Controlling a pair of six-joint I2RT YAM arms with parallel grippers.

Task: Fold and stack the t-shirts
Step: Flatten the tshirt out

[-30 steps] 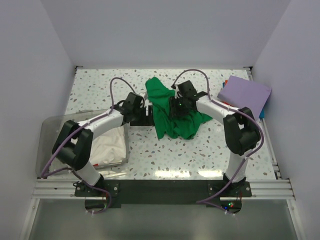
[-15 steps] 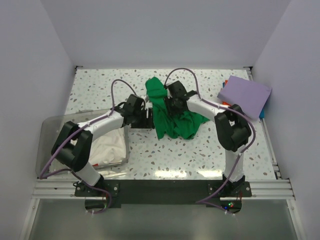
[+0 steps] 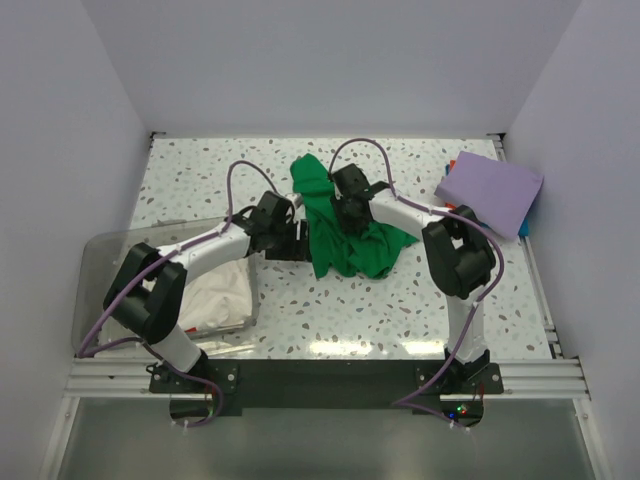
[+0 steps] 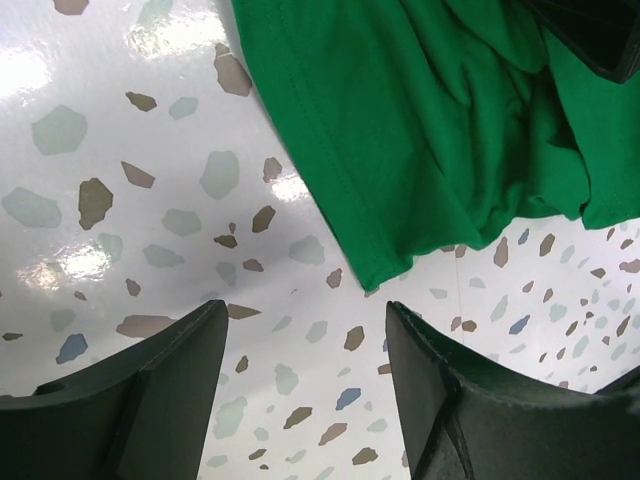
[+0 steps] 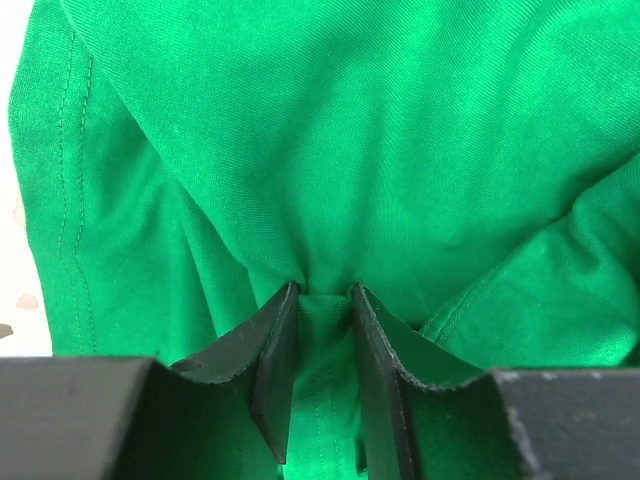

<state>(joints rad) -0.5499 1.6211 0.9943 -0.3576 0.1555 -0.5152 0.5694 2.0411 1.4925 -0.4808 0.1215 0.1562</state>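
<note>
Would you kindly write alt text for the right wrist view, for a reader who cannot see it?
The right gripper pinches a fold of the green t-shirt, with creases fanning out from the pinch. Green cloth fills almost the whole frame, and a sliver of pale table shows at the left edge.
</note>
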